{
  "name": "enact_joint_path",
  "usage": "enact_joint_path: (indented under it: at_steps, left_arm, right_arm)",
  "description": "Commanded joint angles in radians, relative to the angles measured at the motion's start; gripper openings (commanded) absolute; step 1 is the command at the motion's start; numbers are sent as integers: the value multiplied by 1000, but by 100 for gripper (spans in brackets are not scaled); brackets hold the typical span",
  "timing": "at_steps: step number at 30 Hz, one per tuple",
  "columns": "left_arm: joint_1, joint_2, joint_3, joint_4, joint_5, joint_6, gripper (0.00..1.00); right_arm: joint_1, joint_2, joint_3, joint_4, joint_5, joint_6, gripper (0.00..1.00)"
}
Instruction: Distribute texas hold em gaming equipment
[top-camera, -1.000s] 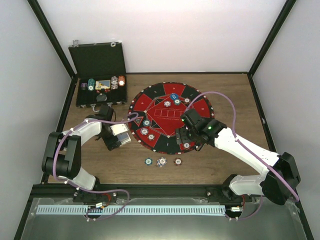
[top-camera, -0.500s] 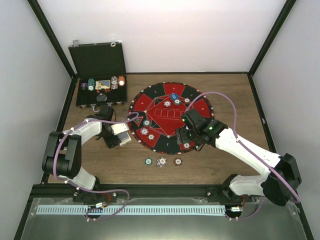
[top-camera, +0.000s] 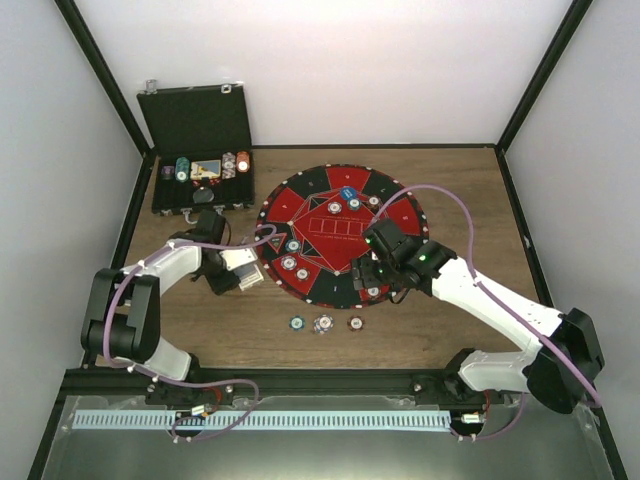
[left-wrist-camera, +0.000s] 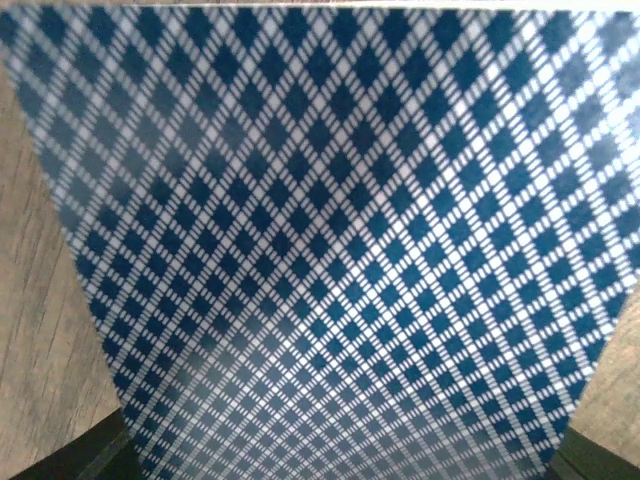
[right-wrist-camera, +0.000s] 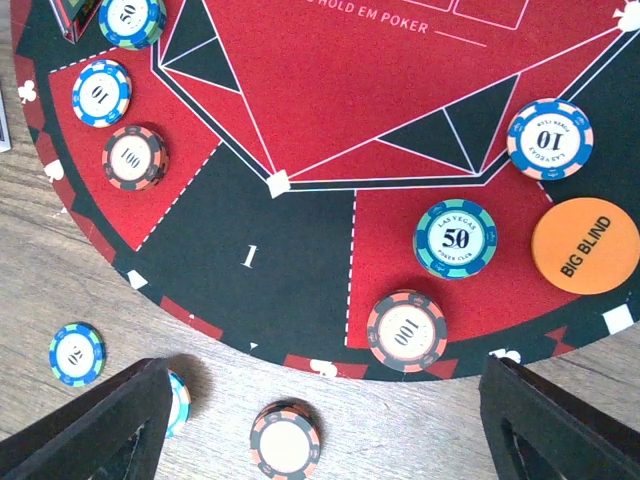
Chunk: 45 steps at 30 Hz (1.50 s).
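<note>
A blue diamond-backed playing card (left-wrist-camera: 330, 230) fills the left wrist view, its lower edges running down to my fingertips (left-wrist-camera: 95, 462). My left gripper (top-camera: 243, 276) sits on the wood just left of the mat, shut on the playing cards (top-camera: 243, 261). My right gripper (top-camera: 372, 277) hovers open over the mat's near edge, nothing between its fingers (right-wrist-camera: 100, 430). Below it lie a 100 chip (right-wrist-camera: 406, 331), a 50 chip (right-wrist-camera: 455, 238), a 10 chip (right-wrist-camera: 549, 138) and an orange BIG BLIND disc (right-wrist-camera: 585, 245). Three chips (top-camera: 324, 323) rest on the wood in front.
The round red-and-black mat (top-camera: 335, 235) holds more chips on its left sector (top-camera: 289, 263) and a blue disc (top-camera: 347, 193) at its far side. An open black case (top-camera: 200, 150) with chip stacks stands at the back left. Black frame posts border the table.
My left gripper's jaws have closed in on the playing cards beside the mat. The right arm has barely moved and stays open.
</note>
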Motion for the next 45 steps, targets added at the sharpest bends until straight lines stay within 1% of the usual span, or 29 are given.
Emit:
enact_joint_path:
  at_steps: [1, 3, 6, 10, 12, 15, 19, 21, 24, 26, 30, 37, 45]
  left_arm:
    - [-2, -56, -12, -20, 7, 22, 27]
    - [-3, -73, -8, -32, 4, 22, 25]
    - [-2, -99, 7, -65, -4, 27, 18]
    - [-6, -152, 45, -142, 22, 38, 10]
    - [-10, -191, 76, -188, 61, 40, 8]
    - [-28, -252, 125, -264, 137, 33, 5]
    - [-85, -342, 187, -349, 258, 3, 4]
    - [-132, -377, 206, -372, 271, -17, 4]
    - [-204, -410, 226, -393, 262, -43, 4]
    - [-236, -419, 239, -405, 261, -56, 4]
    - [-262, -415, 258, -421, 257, -64, 4]
    - [-313, -409, 246, -422, 211, -50, 4]
    - [-351, -405, 226, -396, 162, -40, 4]
  right_arm:
    - [-2, -18, -3, 23, -27, -5, 86]
    - [-2, -16, 0, 31, -39, -5, 86]
    - [-2, -14, 9, 50, -74, -3, 86]
    - [-2, -7, 21, 111, -169, 2, 86]
    - [-2, 4, 25, 165, -262, 12, 86]
    - [-2, 29, 18, 295, -459, 48, 85]
    - [-2, 96, 15, 485, -690, 147, 81]
    - [-1, 127, 11, 577, -777, 196, 80]
    - [0, 172, 18, 670, -869, 254, 79]
    - [-1, 191, 19, 728, -908, 290, 78]
    - [-1, 208, 5, 813, -957, 343, 76]
    - [-1, 229, -22, 878, -982, 392, 73]
    - [18, 292, 9, 896, -981, 414, 69]
